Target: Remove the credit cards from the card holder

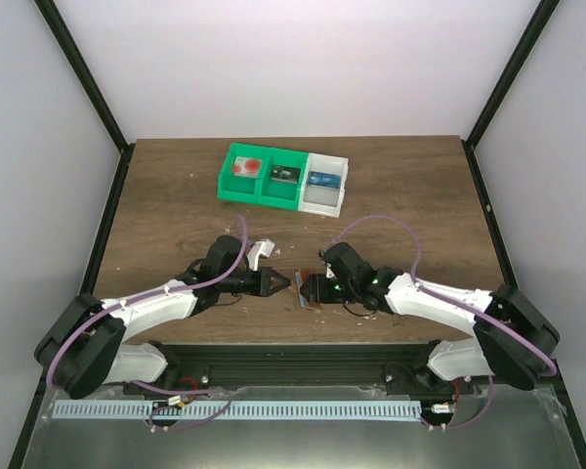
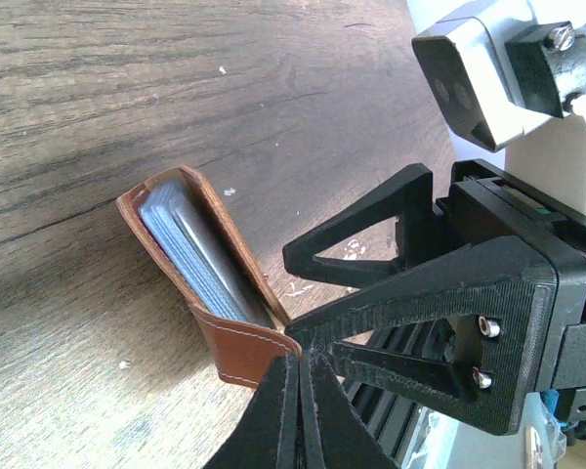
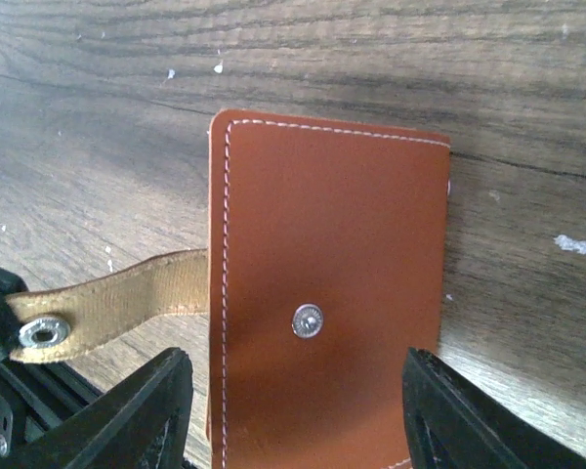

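Top view: orange-brown leather card holder on dark wood surface, centre near edge, between left jaws and right jaws. Green-and-white bin row well apart, far side.

Left wrist: holder on edge, grey-blue card stack inside. Left jaws closed at lower corner.

Right wrist: holder's flat face; tan strap runs left, pinched in left jaws. Right jaws open, one each side.

My dark brown wood-grain table bears a green-and-white plastic row of bins far off, an orange-brown leather card holder nearer me.
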You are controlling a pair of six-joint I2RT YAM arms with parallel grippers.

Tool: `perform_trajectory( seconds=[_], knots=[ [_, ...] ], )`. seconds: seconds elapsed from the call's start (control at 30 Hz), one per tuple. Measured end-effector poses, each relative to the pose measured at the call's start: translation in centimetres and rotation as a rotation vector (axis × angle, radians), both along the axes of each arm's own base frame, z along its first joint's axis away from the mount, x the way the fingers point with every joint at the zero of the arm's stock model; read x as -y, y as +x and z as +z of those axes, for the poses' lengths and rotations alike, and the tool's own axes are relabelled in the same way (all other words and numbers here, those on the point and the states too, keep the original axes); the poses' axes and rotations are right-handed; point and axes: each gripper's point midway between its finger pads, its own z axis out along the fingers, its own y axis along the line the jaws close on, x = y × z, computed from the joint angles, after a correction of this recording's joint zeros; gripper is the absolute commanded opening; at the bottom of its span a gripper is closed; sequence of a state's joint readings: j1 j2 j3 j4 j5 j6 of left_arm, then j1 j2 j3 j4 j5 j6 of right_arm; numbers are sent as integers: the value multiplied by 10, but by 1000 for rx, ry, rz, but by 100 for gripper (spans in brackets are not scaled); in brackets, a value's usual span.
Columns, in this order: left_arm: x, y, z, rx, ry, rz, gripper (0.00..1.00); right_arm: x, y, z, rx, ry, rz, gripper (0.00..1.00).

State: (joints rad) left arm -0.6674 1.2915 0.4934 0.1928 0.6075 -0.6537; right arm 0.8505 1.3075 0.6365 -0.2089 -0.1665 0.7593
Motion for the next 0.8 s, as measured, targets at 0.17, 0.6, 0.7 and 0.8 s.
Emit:
perform_trajectory(
  seconds=[0.17, 0.6, 0.7, 0.8],
  knots=[
    [0, 0, 0, 0, 0, 0, 0, 0, 2, -1, 1, -13, -4, 59],
    [-8, -1, -10, 10, 50, 16, 0, 27, 11, -3, 20, -143, -117, 52],
    [-13, -2, -15, 13, 74, 25, 0, 36, 12, 0, 27, -164, -163, 52],
    [-16, -2, -18, 17, 92, 31, 0, 45, 13, 3, 34, -182, -202, 51]
  ],
)
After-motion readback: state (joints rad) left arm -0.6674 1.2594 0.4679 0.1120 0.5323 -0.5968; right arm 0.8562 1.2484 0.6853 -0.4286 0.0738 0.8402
